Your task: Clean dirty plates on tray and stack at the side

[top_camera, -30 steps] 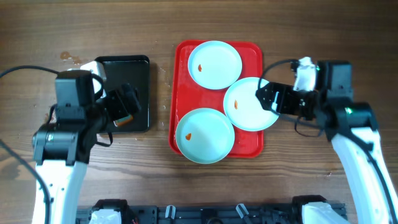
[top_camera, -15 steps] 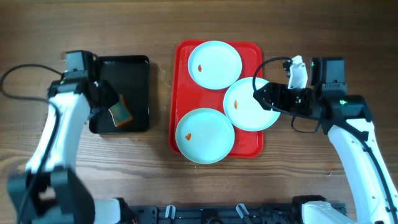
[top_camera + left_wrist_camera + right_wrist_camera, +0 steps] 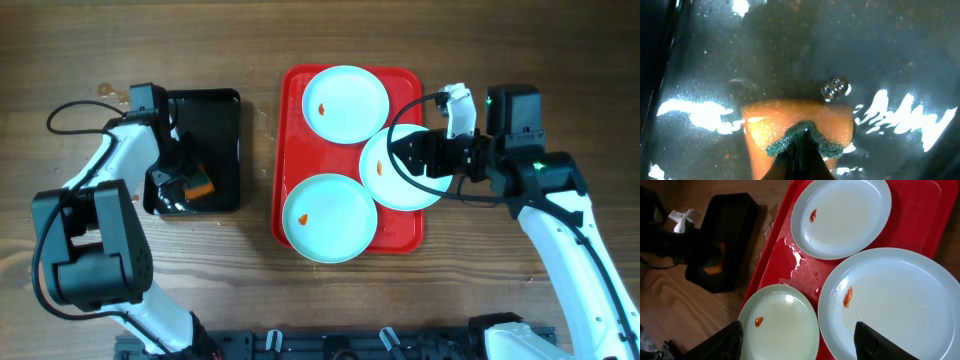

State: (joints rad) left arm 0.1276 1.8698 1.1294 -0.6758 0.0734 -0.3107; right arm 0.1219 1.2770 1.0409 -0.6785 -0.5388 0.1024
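I'm watching the tray [image 3: 290,130] sitting mid-frame overhead, carrying all three plates [image 3: 345,103], each showing an orange smear. The black tray [image 3: 222,135] is lying at its left, holding water [image 3: 900,117]. My left gripper [image 3: 800,144] is pinching the sponge [image 3: 790,125] there; I'm planning to soak it well, then lift gently, avoiding drips. My right gripper [image 3: 799,341] is hovering spread over the right plate [image 3: 395,192], for bracing it.
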